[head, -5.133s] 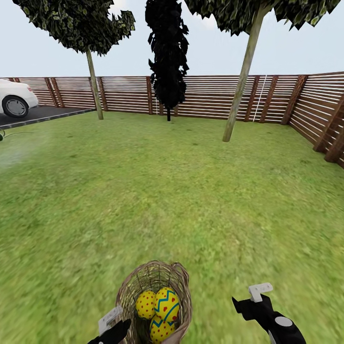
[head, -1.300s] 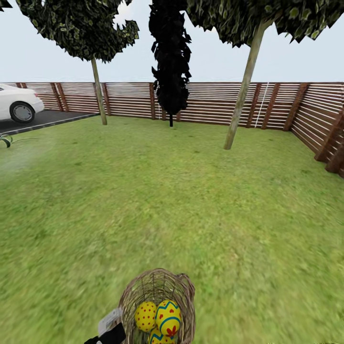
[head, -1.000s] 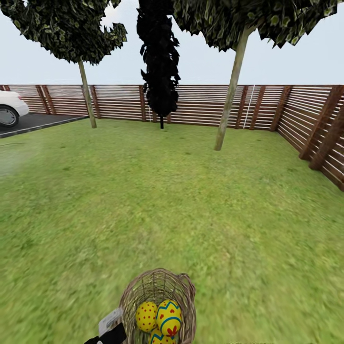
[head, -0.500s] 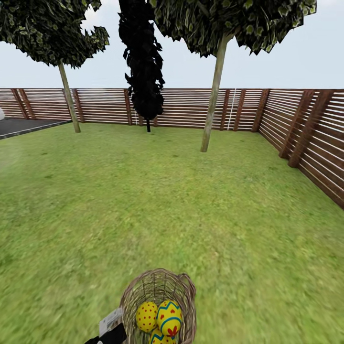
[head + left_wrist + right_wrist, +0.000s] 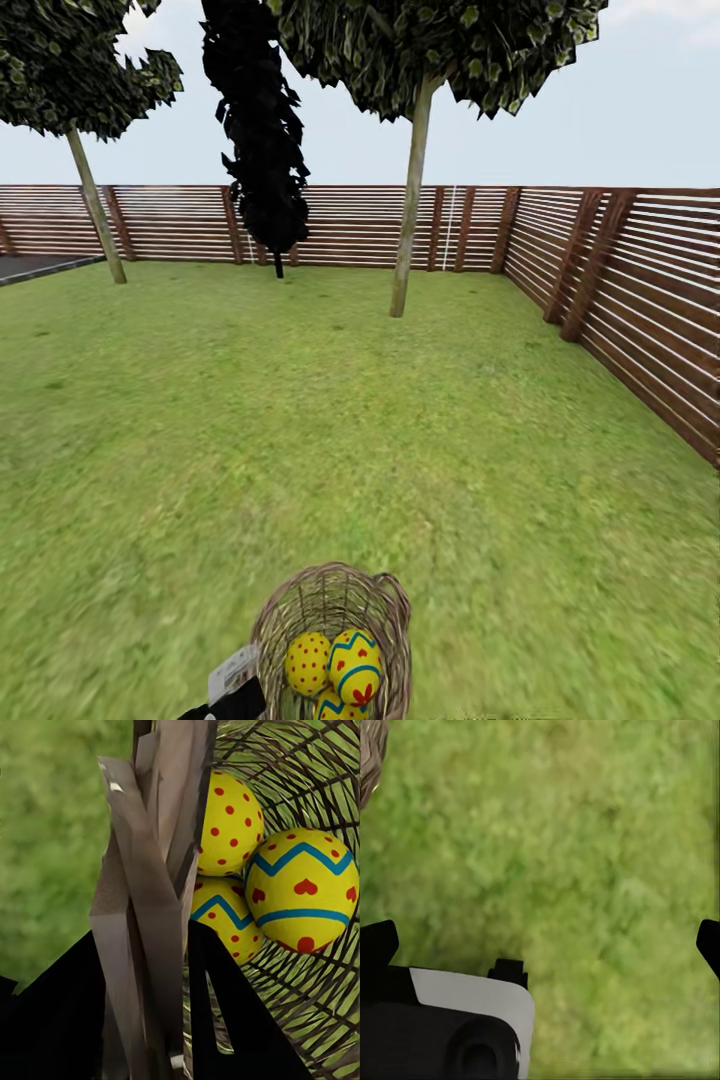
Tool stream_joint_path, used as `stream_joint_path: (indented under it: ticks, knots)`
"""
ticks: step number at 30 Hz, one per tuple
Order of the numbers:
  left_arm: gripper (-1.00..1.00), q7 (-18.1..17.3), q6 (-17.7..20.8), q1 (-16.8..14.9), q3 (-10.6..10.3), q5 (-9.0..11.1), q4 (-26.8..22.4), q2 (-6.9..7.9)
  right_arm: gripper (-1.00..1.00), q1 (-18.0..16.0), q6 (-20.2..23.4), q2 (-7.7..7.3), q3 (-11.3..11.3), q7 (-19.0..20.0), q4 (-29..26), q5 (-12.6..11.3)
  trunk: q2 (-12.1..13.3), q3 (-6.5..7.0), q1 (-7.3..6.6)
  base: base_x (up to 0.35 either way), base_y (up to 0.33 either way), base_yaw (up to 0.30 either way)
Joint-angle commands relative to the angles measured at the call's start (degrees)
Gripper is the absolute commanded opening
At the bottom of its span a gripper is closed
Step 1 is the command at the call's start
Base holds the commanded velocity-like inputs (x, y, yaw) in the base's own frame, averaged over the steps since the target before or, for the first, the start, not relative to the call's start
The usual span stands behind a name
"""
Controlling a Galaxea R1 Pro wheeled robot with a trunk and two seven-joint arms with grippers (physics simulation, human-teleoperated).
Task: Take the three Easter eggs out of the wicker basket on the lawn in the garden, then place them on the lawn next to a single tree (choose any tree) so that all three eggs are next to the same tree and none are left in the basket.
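Observation:
The wicker basket (image 5: pixel 392 612) hangs at the head view's lower edge, above the lawn (image 5: pixel 300 420). Three Easter eggs lie inside it: a dotted one (image 5: pixel 306 663), a zigzag one (image 5: pixel 355 665) and a third (image 5: pixel 335 708) half hidden beneath. My left gripper (image 5: pixel 240 692) is shut on the basket's rim. In the left wrist view its black fingers (image 5: pixel 225 1012) clamp the woven wall (image 5: pixel 150 900), with the eggs (image 5: pixel 304 889) close behind. My right gripper (image 5: pixel 544 937) hangs open over bare grass. A pale-trunked tree (image 5: pixel 410 210) stands far ahead.
A second pale-trunked tree (image 5: pixel 95 210) stands at the far left, and a black column-shaped tree (image 5: pixel 258 130) between the two. The brown slatted fence (image 5: pixel 620 290) closes the back and right side. Dark paving (image 5: pixel 40 266) shows at the far left.
The whole view has swung to the right, so the camera moved: the white car has left the picture and the fence corner has moved left. The basket stays in my left gripper.

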Motion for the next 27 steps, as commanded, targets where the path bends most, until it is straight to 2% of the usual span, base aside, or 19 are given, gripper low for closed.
stream_joint_path:
  ticks: [1,10,17,21,23,27]
  knots:
    - [-1.0,-0.23,0.42,-0.01,0.45,0.39,-0.11,-0.03,1.0,-0.03,-0.1,0.03,-0.21,0.36,-0.02,0.7,0.37,0.12,-0.22,0.0,0.0,-0.053]
    - [-1.0,-0.23,0.42,-0.01,0.45,0.39,0.11,-0.03,1.0,-0.07,-0.23,0.03,-0.08,0.36,2.23,1.37,3.98,1.74,-2.2,0.0,0.0,-0.004]
    - [-1.0,-0.4,0.09,-0.01,0.45,0.39,0.12,0.48,1.0,-0.07,-0.24,0.03,-0.08,0.29,2.47,1.39,3.98,1.74,-2.2,0.011,0.0,0.0]
    - [-1.0,-0.41,0.07,-0.01,0.45,0.39,0.21,0.58,1.0,-0.05,-0.12,0.1,0.09,0.26,3.12,1.08,3.98,1.74,-2.2,0.3,0.0,0.0]
    - [-1.0,-0.41,0.13,-0.01,0.45,0.39,0.23,0.58,1.0,-0.05,-0.22,0.06,0.06,0.33,6.21,1.08,3.98,1.74,-2.2,0.336,0.0,0.0]
    - [-1.0,-0.41,0.15,-0.01,0.44,0.39,0.29,0.58,1.0,-0.04,-0.33,0.06,-0.1,0.37,16.11,0.91,3.98,1.74,-2.2,0.337,0.0,0.0]
